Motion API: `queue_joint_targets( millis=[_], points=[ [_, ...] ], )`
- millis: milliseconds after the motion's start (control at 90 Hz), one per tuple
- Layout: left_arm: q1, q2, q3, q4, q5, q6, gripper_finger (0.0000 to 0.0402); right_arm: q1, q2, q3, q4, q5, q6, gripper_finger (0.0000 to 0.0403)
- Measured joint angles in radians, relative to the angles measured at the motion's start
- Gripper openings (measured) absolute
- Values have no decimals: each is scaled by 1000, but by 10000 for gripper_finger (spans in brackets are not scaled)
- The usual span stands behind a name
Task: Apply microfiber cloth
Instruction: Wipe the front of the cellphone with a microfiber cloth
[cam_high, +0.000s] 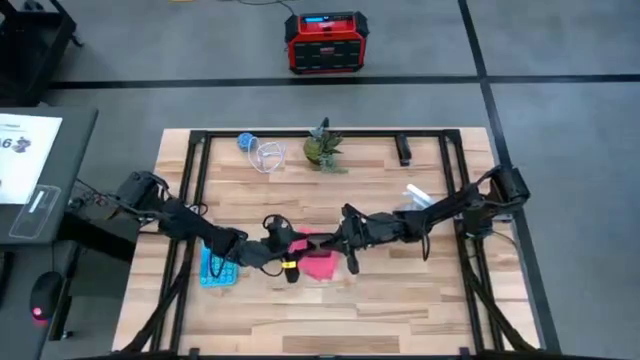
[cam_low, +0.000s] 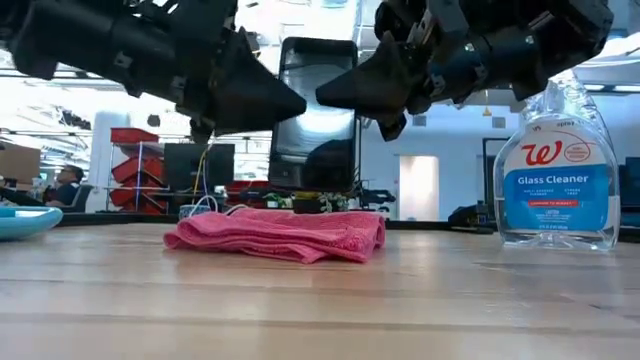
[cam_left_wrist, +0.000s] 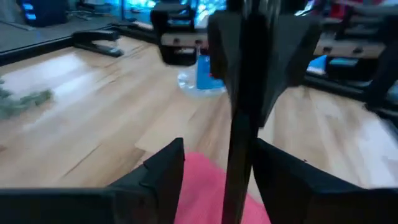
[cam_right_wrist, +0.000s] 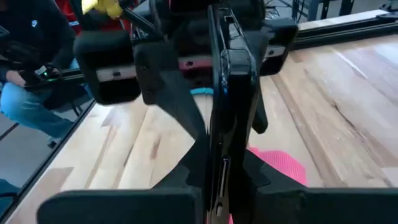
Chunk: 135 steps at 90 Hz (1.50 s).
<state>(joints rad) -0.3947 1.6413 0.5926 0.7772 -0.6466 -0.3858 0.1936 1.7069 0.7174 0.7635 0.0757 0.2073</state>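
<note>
A black phone (cam_low: 318, 115) stands upright in the air between my two grippers, above the pink microfiber cloth (cam_low: 280, 235), which lies rumpled on the table at mid-front (cam_high: 318, 262). My right gripper (cam_right_wrist: 225, 177) comes in from the table's right and is shut on the phone. My left gripper (cam_left_wrist: 217, 162) comes in from the table's left and is open. Its fingers stand on either side of the phone's other edge (cam_left_wrist: 241, 143). The cloth shows through the gap beside one finger (cam_left_wrist: 165, 168). My right gripper pinches the phone's two flat faces between its two fingers at one long edge (cam_right_wrist: 225, 149). The fingers come in level from the table's right and lie across the phone. The phone stands upright, lifted clear of the cloth. My left gripper: one finger (cam_left_wrist: 280, 174) is close against the phone; whether it touches I cannot tell.
A glass cleaner spray bottle (cam_low: 556, 170) stands to the right of the cloth. A light blue tray (cam_high: 216, 268) lies to its left. At the far side are a small plant (cam_high: 323, 150), a clear coil with a blue piece (cam_high: 258, 152) and a black stapler (cam_high: 404, 152).
</note>
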Motion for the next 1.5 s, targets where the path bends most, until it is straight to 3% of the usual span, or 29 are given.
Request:
queue_joint_targets(
  millis=[322,522,800,911,1044,1156,1300,1500],
  points=[
    [10,0,1,11,47,12,15,-1,0,0,-3,-9,0,18],
    [-4,-6,1,19,-22,-14,10,-6,0,3,-49,18,5,66],
    [-97,-97,-31,-114,-321,-176,9,-13,0,92,-349,-3,-9,184],
    [-123,-134,-94,-127,-377,-276,9,-2,0,110,-393,-3,-55,216],
    [-150,-143,-172,-132,-385,-423,9,-5,0,112,-388,-2,-76,227],
    [-182,-144,-212,-122,-450,-505,9,-5,47,119,-334,-1,-85,227],
    [-224,-154,-241,-85,-544,-520,9,-6,155,192,-320,-7,-132,227],
    [-239,-191,-260,-85,-563,-542,9,-37,310,330,-362,-2,-216,223]
  ],
)
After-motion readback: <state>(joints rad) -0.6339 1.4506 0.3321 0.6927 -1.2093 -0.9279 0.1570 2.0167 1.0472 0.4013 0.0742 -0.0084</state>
